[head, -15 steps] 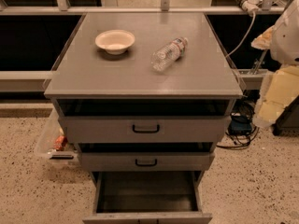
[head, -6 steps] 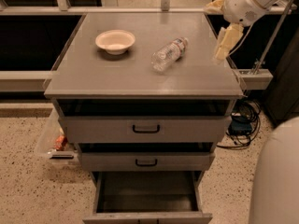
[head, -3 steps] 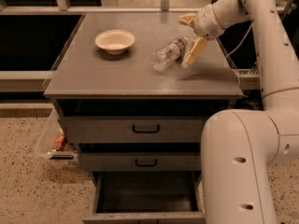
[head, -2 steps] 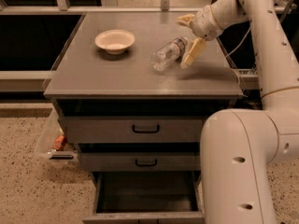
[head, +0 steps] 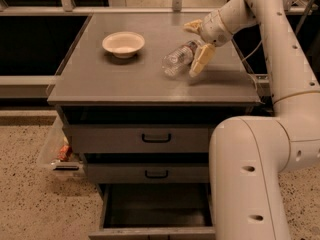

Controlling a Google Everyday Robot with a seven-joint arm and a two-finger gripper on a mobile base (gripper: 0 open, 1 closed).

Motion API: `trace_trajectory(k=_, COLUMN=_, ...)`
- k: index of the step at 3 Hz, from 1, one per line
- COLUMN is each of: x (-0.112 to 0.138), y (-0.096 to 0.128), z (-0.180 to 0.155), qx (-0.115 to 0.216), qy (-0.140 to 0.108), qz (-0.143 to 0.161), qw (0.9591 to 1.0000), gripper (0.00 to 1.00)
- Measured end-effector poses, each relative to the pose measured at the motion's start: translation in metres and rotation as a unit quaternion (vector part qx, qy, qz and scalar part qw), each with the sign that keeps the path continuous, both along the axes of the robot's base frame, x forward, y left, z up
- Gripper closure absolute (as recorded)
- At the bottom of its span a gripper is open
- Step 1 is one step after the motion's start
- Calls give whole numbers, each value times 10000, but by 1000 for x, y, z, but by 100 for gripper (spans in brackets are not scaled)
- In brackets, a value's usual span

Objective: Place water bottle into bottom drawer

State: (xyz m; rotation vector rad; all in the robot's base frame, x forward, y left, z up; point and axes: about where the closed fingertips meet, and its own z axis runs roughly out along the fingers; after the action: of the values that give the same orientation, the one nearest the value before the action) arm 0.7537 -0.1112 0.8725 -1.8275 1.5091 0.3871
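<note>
The water bottle [head: 177, 60] lies on its side on the grey cabinet top [head: 115, 79], right of centre, cap end pointing back right. My gripper [head: 190, 50] is open at the bottle's cap end, one pale finger behind it and one in front, straddling the neck; I cannot tell whether they touch it. The bottom drawer [head: 156, 210] is pulled out at the foot of the cabinet, its dark inside showing nothing in it.
A white bowl [head: 123, 43] stands on the cabinet top, left of the bottle. The two upper drawers [head: 156, 138] with black handles are closed. A clear bin with red items [head: 61, 152] sits on the floor at the left. My arm's large white links [head: 250, 169] fill the right side.
My arm swung in from the right and reached over the cabinet top to the bottle. In the last second the gripper edged slightly left around the cap end. The bottle has not moved.
</note>
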Motion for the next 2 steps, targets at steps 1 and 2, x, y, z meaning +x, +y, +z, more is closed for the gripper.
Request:
trace_trajectory(k=1, x=-1, y=10, z=-12, qx=-33, qy=181, qz=94, qw=9998, gripper=0)
trace_trajectory(k=2, x=-1, y=17, z=-24, qx=-32, qy=333, qz=163, qw=9993, gripper=0)
